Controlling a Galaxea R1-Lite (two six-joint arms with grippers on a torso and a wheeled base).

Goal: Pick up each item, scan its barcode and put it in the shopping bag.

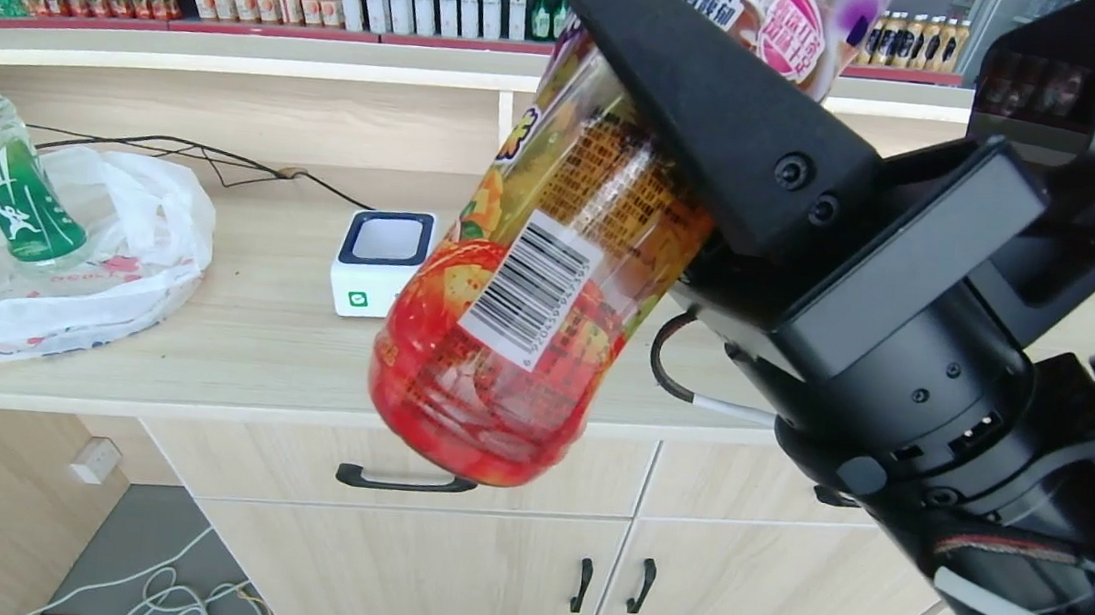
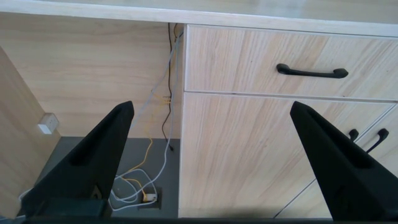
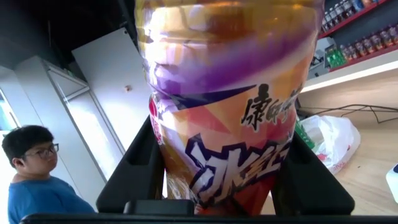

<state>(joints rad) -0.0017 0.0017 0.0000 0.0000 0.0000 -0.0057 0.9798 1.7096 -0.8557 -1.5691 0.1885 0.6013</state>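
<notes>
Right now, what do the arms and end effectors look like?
Left end effector: matte black, two tapering wedge fingers. Right end effector: same, screw heads showing. Right arm: black, boxy wrist module, looped black-and-white cable, braided sleeving.

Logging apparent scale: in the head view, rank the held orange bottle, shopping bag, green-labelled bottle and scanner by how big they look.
1. orange bottle, though its nearness to the camera inflates it
2. shopping bag
3. green-labelled bottle
4. scanner
</notes>
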